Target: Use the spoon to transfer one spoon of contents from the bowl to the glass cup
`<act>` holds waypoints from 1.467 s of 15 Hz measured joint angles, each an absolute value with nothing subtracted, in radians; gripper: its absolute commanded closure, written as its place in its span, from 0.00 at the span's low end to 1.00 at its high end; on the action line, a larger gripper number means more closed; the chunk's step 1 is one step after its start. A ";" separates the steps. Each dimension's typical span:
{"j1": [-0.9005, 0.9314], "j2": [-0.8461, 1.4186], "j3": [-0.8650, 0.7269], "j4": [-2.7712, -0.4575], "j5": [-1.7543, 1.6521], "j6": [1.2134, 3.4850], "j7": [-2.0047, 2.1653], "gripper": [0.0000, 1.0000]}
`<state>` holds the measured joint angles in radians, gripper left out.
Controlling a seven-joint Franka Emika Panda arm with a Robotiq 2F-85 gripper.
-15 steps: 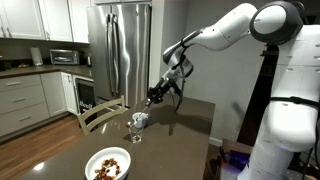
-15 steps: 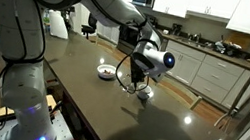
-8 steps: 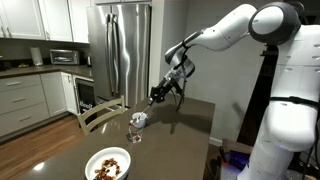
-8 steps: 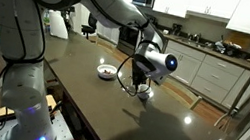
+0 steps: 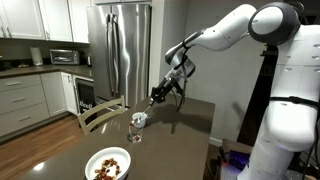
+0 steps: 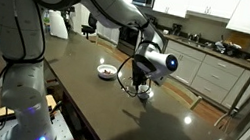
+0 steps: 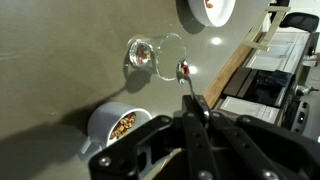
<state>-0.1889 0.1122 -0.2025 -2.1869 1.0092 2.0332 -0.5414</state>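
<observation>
My gripper (image 7: 195,108) is shut on the thin handle of the silvery spoon (image 7: 187,85). The spoon's tip, with a small reddish-brown bit on it, sits just beside the rim of the clear glass cup (image 7: 143,55). In both exterior views the gripper (image 5: 157,98) (image 6: 136,78) hangs low over the dark table, above and to the side of the glass cup (image 5: 134,133) (image 6: 144,94). The round white bowl (image 5: 92,160) (image 6: 101,69) (image 7: 190,12) holds the brown contents (image 5: 109,166) and stands apart from the cup.
A white mug (image 7: 100,125) (image 5: 143,119) with brown pieces inside stands close to the glass cup. A wooden chair (image 5: 100,112) (image 7: 240,65) is at the table's edge. A steel fridge (image 5: 120,50) and kitchen counters stand behind.
</observation>
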 measured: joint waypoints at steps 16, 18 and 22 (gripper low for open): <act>-0.182 0.113 -0.182 -2.191 0.911 2.043 -0.540 0.96; -0.178 0.113 -0.174 -2.191 0.901 2.052 -0.539 0.96; -0.169 0.113 -0.156 -2.191 0.882 2.085 -0.533 0.96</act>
<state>-0.1690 0.1135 -0.1562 -2.1908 0.8816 2.0846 -0.5334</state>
